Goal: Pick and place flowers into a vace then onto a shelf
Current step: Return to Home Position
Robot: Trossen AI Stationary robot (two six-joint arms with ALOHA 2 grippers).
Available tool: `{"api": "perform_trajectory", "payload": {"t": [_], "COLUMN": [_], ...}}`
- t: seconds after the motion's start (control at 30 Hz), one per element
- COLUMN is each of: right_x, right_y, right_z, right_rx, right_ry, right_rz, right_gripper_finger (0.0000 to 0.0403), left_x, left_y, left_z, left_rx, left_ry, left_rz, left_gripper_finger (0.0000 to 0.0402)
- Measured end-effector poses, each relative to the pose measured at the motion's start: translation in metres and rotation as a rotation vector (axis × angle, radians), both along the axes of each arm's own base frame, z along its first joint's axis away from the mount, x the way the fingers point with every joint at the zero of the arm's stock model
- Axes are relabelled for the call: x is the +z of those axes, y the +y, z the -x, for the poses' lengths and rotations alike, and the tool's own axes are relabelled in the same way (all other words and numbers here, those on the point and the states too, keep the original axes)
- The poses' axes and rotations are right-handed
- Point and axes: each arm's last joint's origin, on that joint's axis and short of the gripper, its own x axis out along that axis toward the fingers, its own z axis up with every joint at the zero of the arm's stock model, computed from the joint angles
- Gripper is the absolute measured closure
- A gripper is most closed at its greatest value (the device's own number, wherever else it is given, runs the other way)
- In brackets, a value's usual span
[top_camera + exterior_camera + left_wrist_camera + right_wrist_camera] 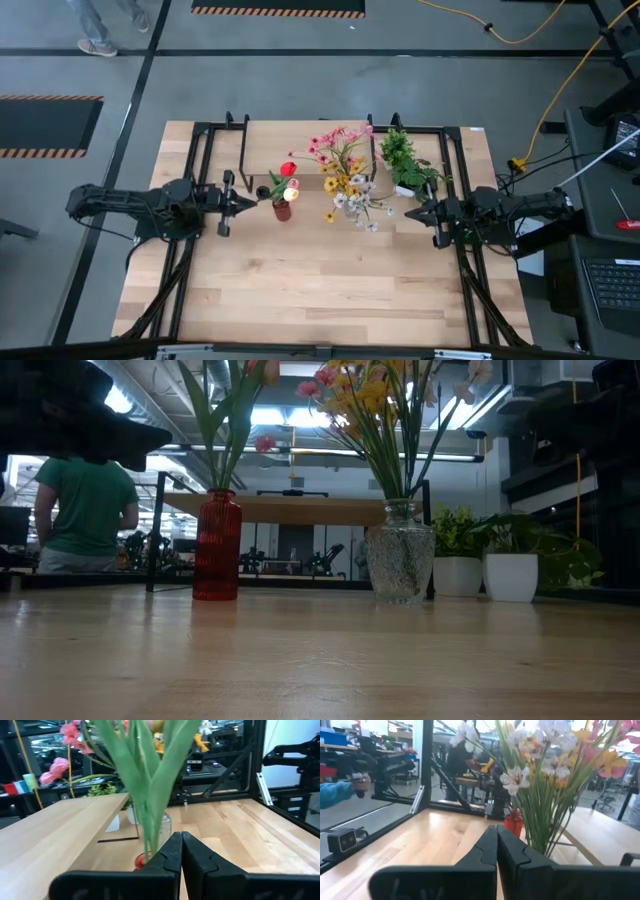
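Note:
A small red vase stands on the table with red and yellow tulips and long green leaves in it. To its right, a clear glass vase holds a bunch of pink, yellow and white flowers. The shelf, a light-wood board on black legs, stands behind both vases. My left gripper is shut, level, just left of the red vase and its leaves. My right gripper is shut, just right of the clear vase's bunch.
A bushy green plant in a white pot stands behind the right gripper; the low view shows two white pots. Bare tabletop lies toward the near edge. A person in a green shirt is in the room beyond.

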Motion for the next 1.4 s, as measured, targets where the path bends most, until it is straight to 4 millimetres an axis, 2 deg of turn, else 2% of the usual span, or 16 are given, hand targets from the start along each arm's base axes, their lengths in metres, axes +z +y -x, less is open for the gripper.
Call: {"api": "perform_trajectory", "payload": {"t": [0.23, 0.53, 1.4], "right_x": [-0.002, -0.002, -0.002], "right_y": [0.0, 0.0, 0.0], "right_z": [0.0, 0.0, 0.0], "right_rx": [0.005, 0.009, 0.009], "right_ry": [0.025, 0.033, 0.032], "right_rz": [-0.011, -0.06, -0.055], "right_gripper_finger": [0.0399, 0.0379, 0.0377], "left_x": [-0.001, -0.001, -0.001], "left_y": [0.009, 0.011, 0.011], "left_z": [0.0, 0.001, 0.001], "left_rx": [0.046, 0.069, 0.068], "left_ry": [0.006, -0.001, -0.002], "left_rz": [0.015, 0.129, 0.128], "left_gripper_finger": [0.04, 0.0399, 0.0398]}}
